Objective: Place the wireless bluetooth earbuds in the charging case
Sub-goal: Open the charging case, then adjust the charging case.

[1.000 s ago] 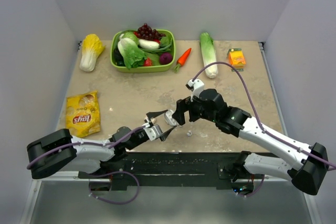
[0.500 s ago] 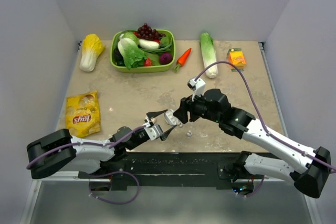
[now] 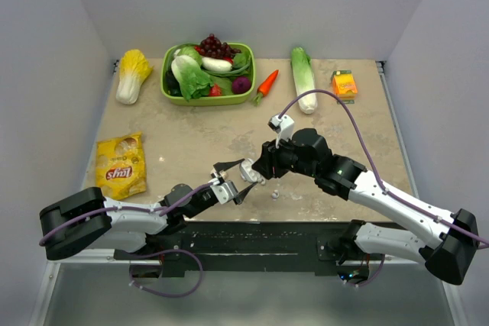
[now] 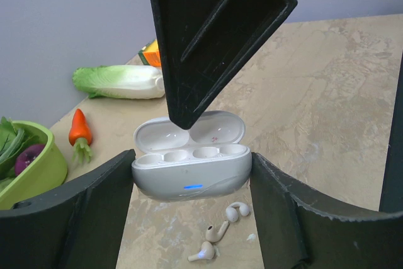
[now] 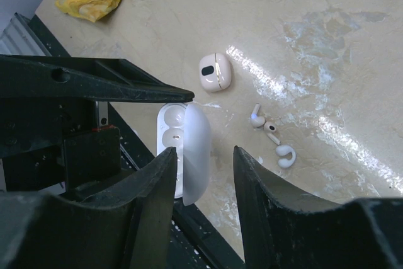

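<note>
The white charging case (image 4: pixel 192 171) hangs above the table with its lid up and a blue light on its front. My left gripper (image 4: pixel 192 168) is shut on its two ends. Both round wells in the case look bare. My right gripper (image 5: pixel 204 155) straddles the raised lid (image 5: pixel 198 149). Its left finger is at the lid, and a gap shows to its right finger. The wireless bluetooth earbuds (image 4: pixel 211 244) lie loose on the table just below the case, seen too in the right wrist view (image 5: pixel 271 131). From above, both grippers meet at the case (image 3: pixel 248 171).
A small white oval object (image 5: pixel 215 72) lies on the table near the earbuds. Farther back are a green basket (image 3: pixel 170 89) of vegetables, a yellow cabbage (image 3: pixel 132 74), a carrot (image 3: pixel 266 84), a long green cabbage (image 3: pixel 303 78) and an orange box (image 3: pixel 344 83). A yellow chips bag (image 3: pixel 121 166) lies left.
My right gripper has narrowed its jaws around the case lid and shifted slightly left. The left gripper and the case have stayed in place.
</note>
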Controlling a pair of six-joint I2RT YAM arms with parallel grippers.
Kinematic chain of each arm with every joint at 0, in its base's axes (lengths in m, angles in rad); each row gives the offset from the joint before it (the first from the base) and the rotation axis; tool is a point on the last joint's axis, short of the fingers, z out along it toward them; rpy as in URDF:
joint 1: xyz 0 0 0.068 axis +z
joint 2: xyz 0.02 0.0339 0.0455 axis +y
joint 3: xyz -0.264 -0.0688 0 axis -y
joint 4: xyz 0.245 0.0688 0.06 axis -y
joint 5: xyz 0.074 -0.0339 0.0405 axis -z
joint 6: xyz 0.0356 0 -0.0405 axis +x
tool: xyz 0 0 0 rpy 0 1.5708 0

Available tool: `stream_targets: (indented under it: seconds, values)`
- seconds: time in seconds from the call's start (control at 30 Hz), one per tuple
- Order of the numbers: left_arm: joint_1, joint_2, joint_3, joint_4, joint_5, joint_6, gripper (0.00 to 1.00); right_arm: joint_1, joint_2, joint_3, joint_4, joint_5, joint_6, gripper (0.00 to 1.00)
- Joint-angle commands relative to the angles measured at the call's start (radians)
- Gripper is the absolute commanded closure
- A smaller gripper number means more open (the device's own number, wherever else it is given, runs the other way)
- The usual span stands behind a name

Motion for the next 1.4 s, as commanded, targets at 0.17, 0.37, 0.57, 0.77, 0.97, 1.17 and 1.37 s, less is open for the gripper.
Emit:
stream_targets:
  seconds: [0.17,0.37,0.57,0.77,0.97,1.17,1.37]
  values:
    - [-0.008,-0.01,0.013,0.099,-0.003,0.016,1.0,-0.002,0.018,-0.01,0.051,-0.046,0.0,0.57]
    - [-0.009,-0.01,0.004,0.114,0.0,0.013,1.0,-0.002,0.024,-0.015,0.052,-0.047,0.003,0.62]
    - [-0.009,-0.01,0.001,0.119,-0.004,0.008,1.0,-0.002,0.003,-0.018,0.055,-0.041,-0.009,0.78]
    - [-0.009,-0.001,0.037,0.048,-0.03,-0.01,0.81,-0.002,-0.028,0.022,0.005,-0.006,-0.074,1.0]
    - [-0.008,0.024,0.154,-0.196,-0.107,-0.084,0.45,0.001,-0.056,0.061,-0.049,0.016,-0.127,1.0]
    - [-0.006,0.028,0.176,-0.251,-0.168,-0.131,0.04,0.003,-0.068,0.082,-0.069,0.025,-0.143,1.0]
    - [-0.005,0.019,0.182,-0.265,-0.19,-0.142,0.0,0.004,-0.073,0.091,-0.081,0.027,-0.149,1.0]
